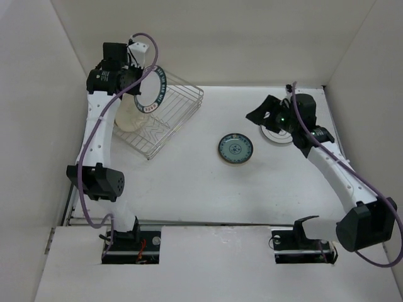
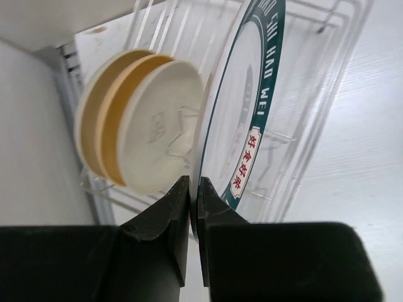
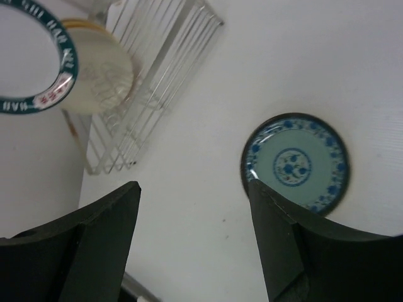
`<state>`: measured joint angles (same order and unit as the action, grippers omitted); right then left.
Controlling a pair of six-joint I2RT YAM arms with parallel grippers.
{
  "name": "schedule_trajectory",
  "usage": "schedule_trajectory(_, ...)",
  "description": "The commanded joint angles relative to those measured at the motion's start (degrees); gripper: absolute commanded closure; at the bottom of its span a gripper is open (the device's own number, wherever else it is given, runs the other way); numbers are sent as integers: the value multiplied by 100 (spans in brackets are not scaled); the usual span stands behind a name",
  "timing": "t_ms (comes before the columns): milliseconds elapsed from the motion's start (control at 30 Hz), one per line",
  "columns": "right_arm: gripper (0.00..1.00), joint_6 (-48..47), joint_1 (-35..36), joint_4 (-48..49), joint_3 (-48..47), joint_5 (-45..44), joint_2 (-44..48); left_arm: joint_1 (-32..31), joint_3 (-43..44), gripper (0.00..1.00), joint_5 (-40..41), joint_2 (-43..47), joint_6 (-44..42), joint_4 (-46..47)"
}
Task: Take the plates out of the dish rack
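Note:
My left gripper is shut on the edge of a white plate with a dark green lettered rim, holding it upright on edge over the far left end of the dish rack. Three cream and tan plates stand in the rack's slots beside it. A small teal patterned plate lies flat on the table right of the rack. My right gripper hangs open above the table, with the teal plate just past its right finger and nothing between its fingers.
Another white plate with a dark rim lies on the table at the right, partly hidden under my right arm. White walls close in the table at the back and both sides; the rack sits near the left wall.

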<state>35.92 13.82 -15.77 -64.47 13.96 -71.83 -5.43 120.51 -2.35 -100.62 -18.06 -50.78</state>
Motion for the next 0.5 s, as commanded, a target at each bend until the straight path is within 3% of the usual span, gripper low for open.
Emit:
schedule_trajectory(0, 24, -244, 330, 741, -408, 942, -260, 7, 210, 100, -1089, 165, 513, -254)
schedule_trajectory(67, 24, -244, 593, 925, -470, 1065, -479, 7, 210, 100, -2648, -9, 899, -641)
schedule_trajectory(133, 24, -244, 744, 1058, -522, 1126, -621, 7, 210, 100, -3096, -176, 963, -914)
schedule_trajectory(167, 24, -244, 884, 1111, -523, 1188, -691, 7, 210, 100, -3940, -264, 1085, -1037)
schedule_trajectory(267, 24, -244, 1052, 1252, -585, 1188, -963, -54, 210, 100, -5366, -669, 1086, -1442)
schedule_trajectory(467, 23, -34, 1184, 1365, -637, 1127, -1621, -248, -219, 100, -5531, -933, 664, -1672)
